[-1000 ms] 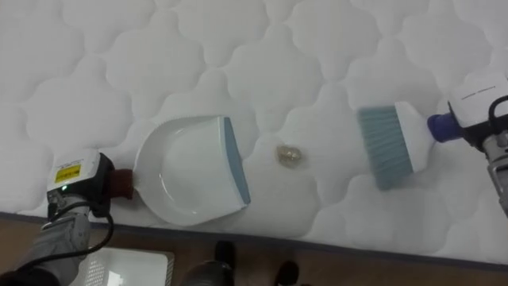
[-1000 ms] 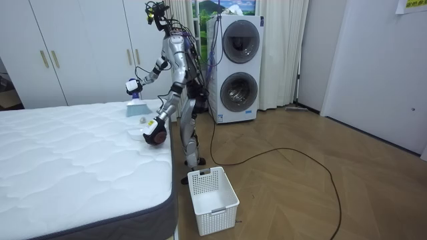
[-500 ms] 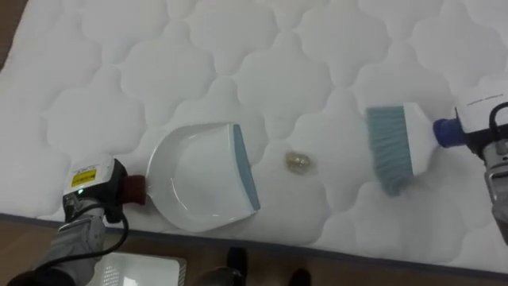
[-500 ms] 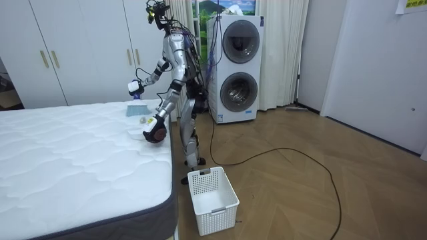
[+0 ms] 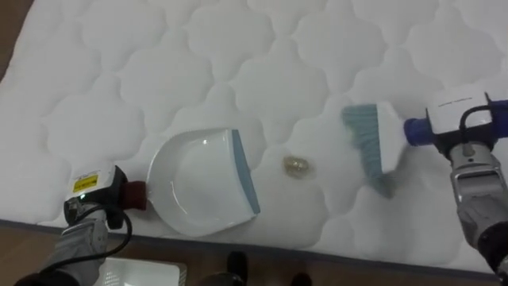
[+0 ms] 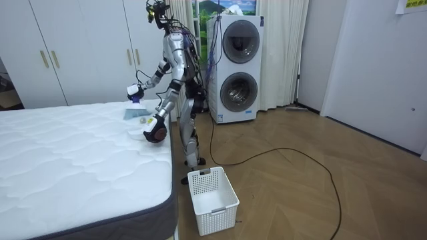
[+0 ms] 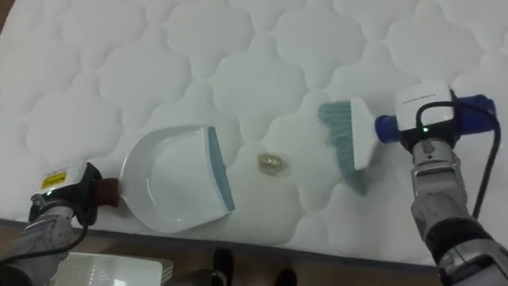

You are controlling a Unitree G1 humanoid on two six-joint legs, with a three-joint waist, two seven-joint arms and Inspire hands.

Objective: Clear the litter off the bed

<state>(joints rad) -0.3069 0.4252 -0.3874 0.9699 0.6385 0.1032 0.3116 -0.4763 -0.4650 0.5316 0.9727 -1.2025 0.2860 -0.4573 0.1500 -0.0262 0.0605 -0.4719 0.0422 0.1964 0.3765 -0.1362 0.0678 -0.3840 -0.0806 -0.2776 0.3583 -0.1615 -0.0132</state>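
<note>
A white dustpan (image 5: 194, 187) with a blue-grey lip lies on the quilted white mattress (image 5: 198, 63) near its front edge. My left hand (image 5: 94, 196) is shut on the dustpan's dark red handle (image 5: 135, 192). A small golden crumpled scrap (image 5: 297, 166) lies just right of the lip. Further right, the brush (image 5: 369, 143), with blue-grey bristles and a white head, is tilted with its bristles on the mattress. My right hand (image 5: 462, 127) grips its blue handle. In the room view I stand at the bed's side, bent over the scrap (image 6: 142, 121).
A white plastic basket (image 6: 212, 193) stands on the wood floor by the bed's corner, beside my feet, and its rim (image 5: 135, 270) shows below the mattress edge. Stacked washing machines (image 6: 237, 67) stand behind me. White wardrobes (image 6: 67, 47) line the far wall.
The brush has moved left across the mattress, closer to the scrap. The dustpan and scrap have stayed put. The view has shifted a little.
</note>
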